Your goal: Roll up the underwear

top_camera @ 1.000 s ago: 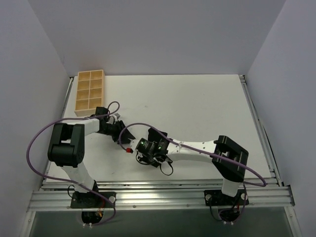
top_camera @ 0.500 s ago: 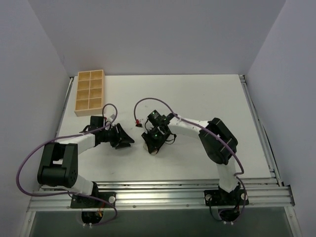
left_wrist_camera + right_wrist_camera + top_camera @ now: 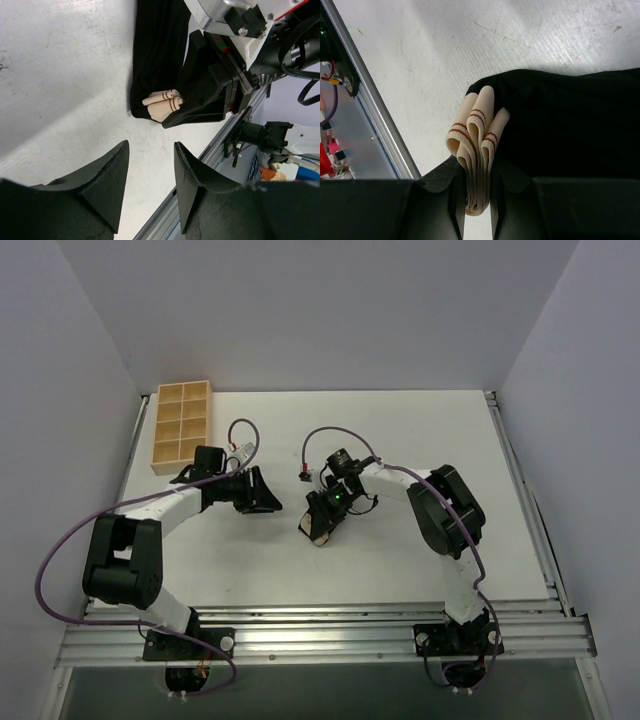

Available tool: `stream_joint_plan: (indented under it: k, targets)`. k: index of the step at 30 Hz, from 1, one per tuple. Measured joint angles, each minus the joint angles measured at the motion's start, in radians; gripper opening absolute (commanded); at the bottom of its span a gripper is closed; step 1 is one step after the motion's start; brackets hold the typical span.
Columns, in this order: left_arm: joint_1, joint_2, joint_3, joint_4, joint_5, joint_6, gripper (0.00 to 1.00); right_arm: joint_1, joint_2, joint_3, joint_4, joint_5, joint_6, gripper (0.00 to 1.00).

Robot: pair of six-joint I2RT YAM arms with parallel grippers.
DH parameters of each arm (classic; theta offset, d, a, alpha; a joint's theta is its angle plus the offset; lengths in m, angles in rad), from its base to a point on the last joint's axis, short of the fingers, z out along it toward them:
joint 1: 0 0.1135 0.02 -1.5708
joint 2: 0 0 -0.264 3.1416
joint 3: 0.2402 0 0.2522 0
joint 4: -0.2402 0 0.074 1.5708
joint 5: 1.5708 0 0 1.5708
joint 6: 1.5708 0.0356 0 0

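Black underwear (image 3: 570, 125) pinched by right hand (image 3: 477, 175).

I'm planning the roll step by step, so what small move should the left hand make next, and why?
Probably ease the left hand forward and close on the black fabric of the underwear. That hand is open and empty beside it, while the right hand pinches only the folded waistband.
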Motion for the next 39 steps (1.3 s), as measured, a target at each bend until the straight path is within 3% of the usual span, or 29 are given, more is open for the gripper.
stream_joint_plan:
  k: [10, 18, 29, 39]
  targets:
    - [-0.007, 0.121, 0.081, -0.07, 0.097, 0.172, 0.49, -0.005, 0.032, -0.008, 0.013, -0.097, 0.002, 0.0]
    - [-0.069, 0.154, 0.089, -0.093, 0.133, 0.271, 0.55, 0.002, 0.032, -0.033, 0.012, -0.143, 0.002, 0.0]
    - [-0.132, 0.275, 0.127, -0.085, 0.166, 0.3, 0.56, 0.025, 0.035, -0.033, 0.012, -0.148, 0.003, 0.0]
    - [-0.151, 0.278, 0.11, -0.015, 0.195, 0.286, 0.56, 0.025, 0.048, -0.033, 0.016, -0.175, 0.014, 0.0]
